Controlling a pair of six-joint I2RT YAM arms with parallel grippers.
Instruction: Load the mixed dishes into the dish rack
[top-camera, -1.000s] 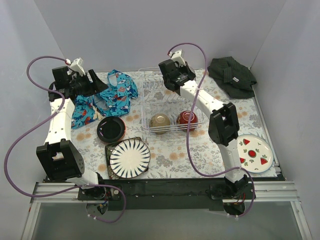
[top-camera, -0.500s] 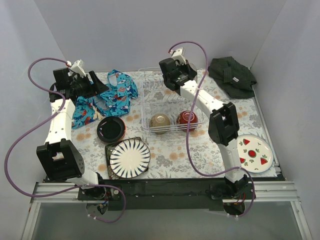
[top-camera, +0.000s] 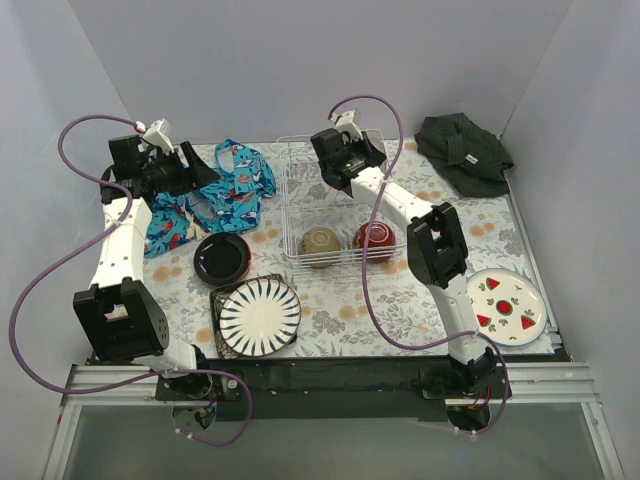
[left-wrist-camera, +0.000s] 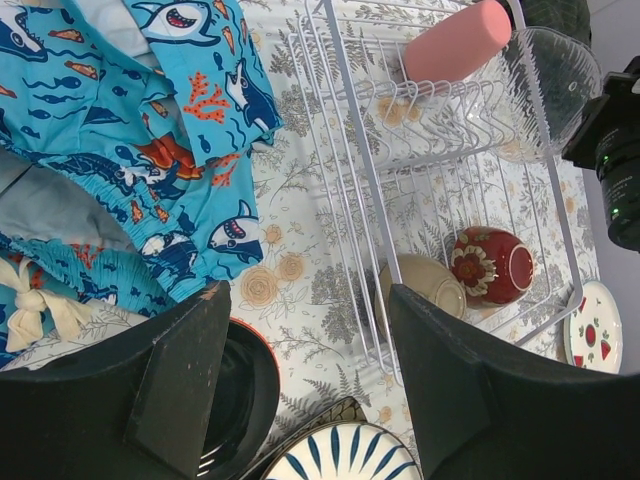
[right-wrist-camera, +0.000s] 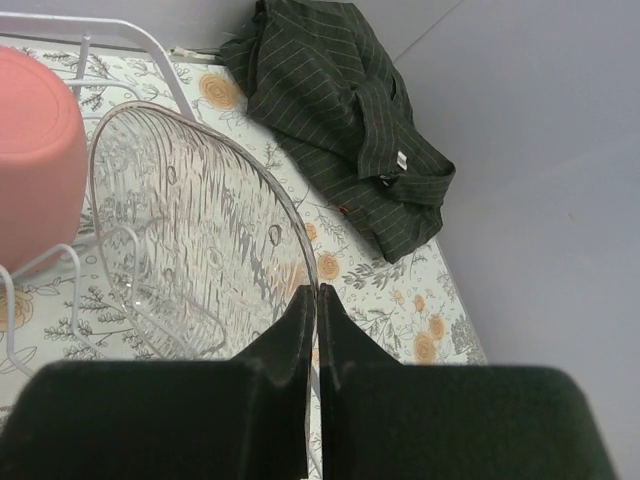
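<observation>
- Your right gripper (right-wrist-camera: 312, 295) has its jaws clenched on the rim of a clear glass bowl (right-wrist-camera: 190, 230), tilted at the dish rack's (top-camera: 300, 200) far end, just beside the pink cup (right-wrist-camera: 35, 150).
- Your left gripper (left-wrist-camera: 308, 295) hangs above the blue cloth (left-wrist-camera: 120, 130), jaws released, gripping nothing.
- The cream bowl (top-camera: 321, 241) and dark red bowl (top-camera: 374, 236) sit at the rack's near end.
- The striped plate (top-camera: 259, 316), black dish (top-camera: 222, 258) and watermelon plate (top-camera: 510, 302) lie on the table (top-camera: 340, 310), outside the rack.

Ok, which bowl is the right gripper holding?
The clear glass bowl, pinched at its rim beside the pink cup; the cream bowl and dark red bowl lie untouched.
</observation>
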